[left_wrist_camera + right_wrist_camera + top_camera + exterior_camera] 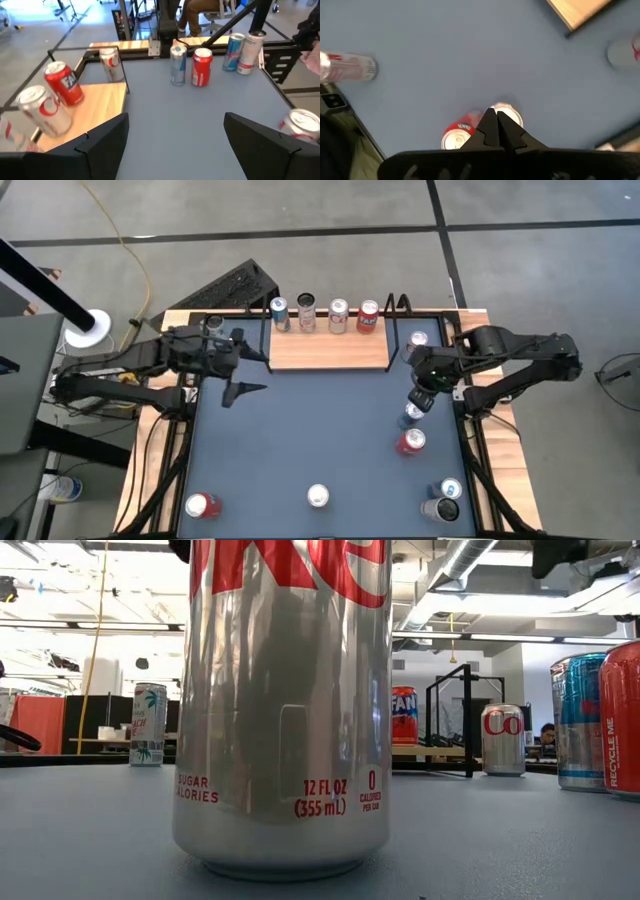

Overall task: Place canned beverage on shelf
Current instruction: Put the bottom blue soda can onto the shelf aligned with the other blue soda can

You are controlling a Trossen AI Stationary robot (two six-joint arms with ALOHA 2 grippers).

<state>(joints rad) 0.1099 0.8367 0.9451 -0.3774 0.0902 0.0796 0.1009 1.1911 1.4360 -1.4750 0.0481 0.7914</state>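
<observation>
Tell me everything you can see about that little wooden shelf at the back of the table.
The shelf is a small rectangular board of light wood, raised a little above the grey-blue tabletop at its far edge. A thin black metal rail frames it, rising at both ends. Four cans stand upright in a row along its back edge: a blue one, two silver ones and a red one. The front half of the board is bare. Neither end effector touches it.
</observation>
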